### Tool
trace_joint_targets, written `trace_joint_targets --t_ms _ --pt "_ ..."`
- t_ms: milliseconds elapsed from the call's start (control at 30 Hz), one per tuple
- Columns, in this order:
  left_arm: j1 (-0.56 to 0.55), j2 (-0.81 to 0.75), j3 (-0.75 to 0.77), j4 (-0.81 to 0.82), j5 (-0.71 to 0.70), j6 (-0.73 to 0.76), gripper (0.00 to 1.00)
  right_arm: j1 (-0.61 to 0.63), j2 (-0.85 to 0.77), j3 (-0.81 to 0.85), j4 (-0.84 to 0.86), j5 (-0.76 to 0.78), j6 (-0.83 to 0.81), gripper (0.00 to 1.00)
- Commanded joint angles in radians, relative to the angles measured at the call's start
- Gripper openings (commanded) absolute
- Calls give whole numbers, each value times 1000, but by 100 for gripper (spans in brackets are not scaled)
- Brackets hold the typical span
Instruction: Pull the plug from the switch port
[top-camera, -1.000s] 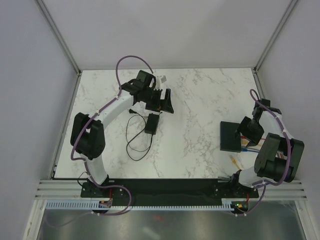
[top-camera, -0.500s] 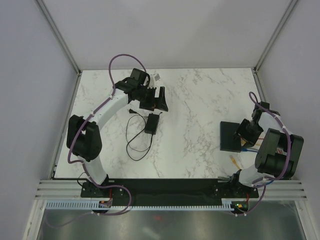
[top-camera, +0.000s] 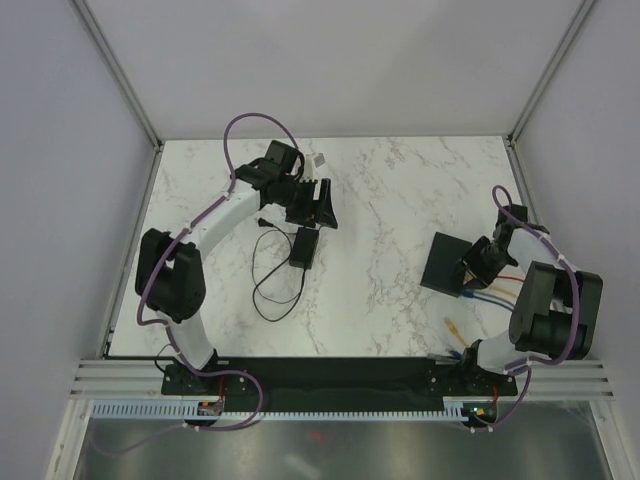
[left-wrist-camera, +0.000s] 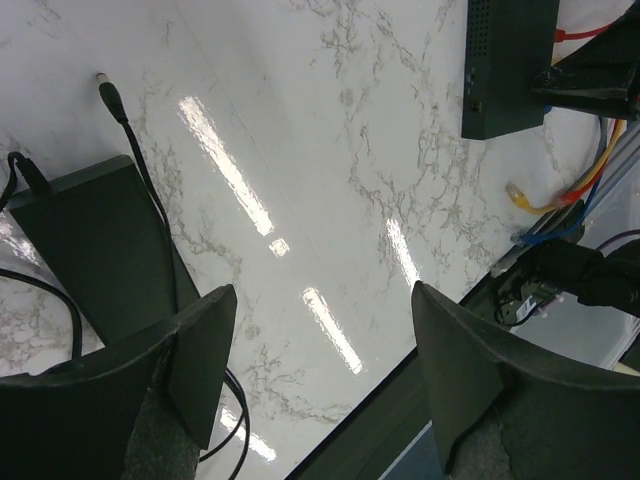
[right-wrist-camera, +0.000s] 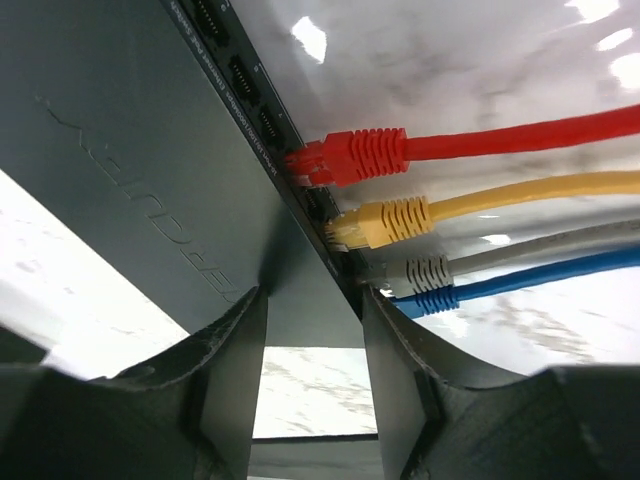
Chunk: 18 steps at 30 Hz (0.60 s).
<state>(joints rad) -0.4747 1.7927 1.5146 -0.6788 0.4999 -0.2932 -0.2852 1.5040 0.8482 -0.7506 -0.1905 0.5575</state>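
Note:
The switch (top-camera: 446, 264) is a flat black box lying at the right of the marble table, turned at an angle. My right gripper (top-camera: 471, 268) is closing at its near corner, one finger over its top and the other beside the plugs. In the right wrist view the switch (right-wrist-camera: 130, 150) has a red plug (right-wrist-camera: 350, 157), a yellow plug (right-wrist-camera: 385, 222), a grey plug (right-wrist-camera: 420, 270) and a blue plug (right-wrist-camera: 430, 298) seated in its sockets. My left gripper (top-camera: 318, 205) is open and empty above the table's left half (left-wrist-camera: 320, 370). The switch also shows far off in the left wrist view (left-wrist-camera: 505, 60).
A small black power brick (top-camera: 304, 247) with a thin looped cord lies below my left gripper; it also shows in the left wrist view (left-wrist-camera: 90, 240). A loose yellow cable end (top-camera: 452, 327) lies near the front right. Coloured cables (top-camera: 497, 290) trail right from the switch.
My right gripper has dragged the switch leftward and turned it, so it now lies at an angle. My left gripper has shifted slightly toward the back left and stays open.

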Motion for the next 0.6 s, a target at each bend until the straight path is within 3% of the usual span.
trace_joint_targets --t_ms 0,300,567 --pt "-25 19 32 7 19 15 78 78 35 -46 145 -109 174 50" --pt "-62 62 82 4 32 19 78 234 94 64 188 -159 291 49" --pt "-125 134 143 -14 62 19 78 265 119 146 139 -199 143 50"
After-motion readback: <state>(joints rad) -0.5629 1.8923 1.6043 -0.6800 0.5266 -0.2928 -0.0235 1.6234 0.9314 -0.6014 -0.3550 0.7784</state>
